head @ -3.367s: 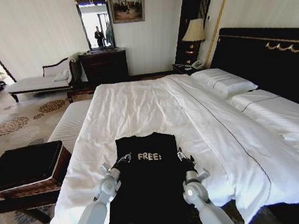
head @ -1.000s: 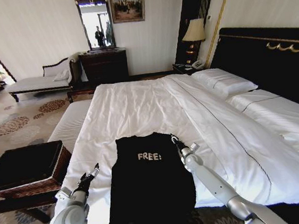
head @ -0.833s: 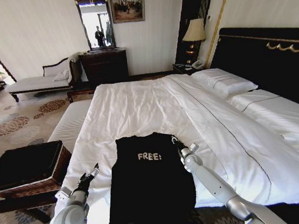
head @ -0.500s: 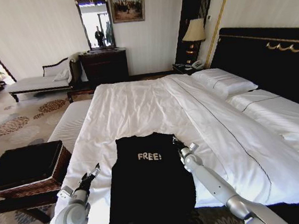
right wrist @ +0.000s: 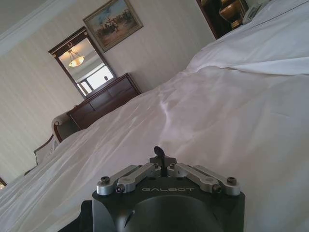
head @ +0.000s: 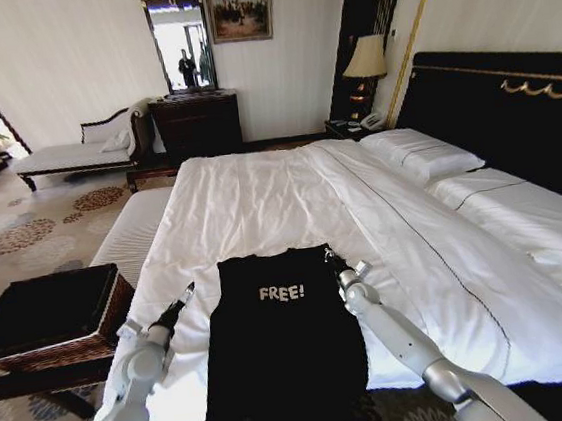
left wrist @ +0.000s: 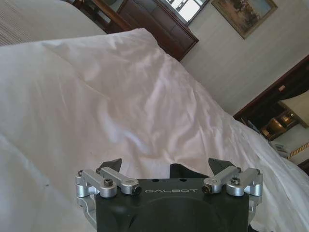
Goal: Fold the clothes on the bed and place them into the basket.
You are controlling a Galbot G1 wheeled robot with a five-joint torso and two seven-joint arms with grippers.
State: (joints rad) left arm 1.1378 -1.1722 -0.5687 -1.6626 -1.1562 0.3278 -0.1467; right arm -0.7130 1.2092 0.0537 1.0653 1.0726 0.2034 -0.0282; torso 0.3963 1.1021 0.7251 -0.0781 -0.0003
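While the black T-shirt (head: 283,341) lies flat near the foot of the bed (head: 260,198), chest side up and its lower part hanging over the mattress edge, both robot arms reach forward along its sides. From the head camera, the left arm rises from the lower left, bent at a silver joint, and its left gripper (head: 182,299) points forward and up over bare white sheet just beside the shirt's left edge, not touching the cloth. From the left wrist camera, the left gripper (left wrist: 166,166) has its two dark fingertips (left wrist: 111,164) spread well apart, with nothing between them and a small patch of black shirt just ahead.

The right arm stretches in a long diagonal from the lower right corner. Its right gripper (head: 330,258) sits at the shirt's upper right corner, by the shoulder. From the right wrist camera, the right gripper (right wrist: 159,153) has its fingers drawn together into a single dark tip over the white sheet; whether any fabric is pinched there cannot be told.

White capital letters on the shirt's chest read "FREE!". Both wrist cameras show the word "GALBOT" printed in pale letters on the black gripper bodies.

The basket (head: 111,311), dark woven wicker with a black fabric inside, stands on a dark wooden bench left of the bed, well apart from the shirt.
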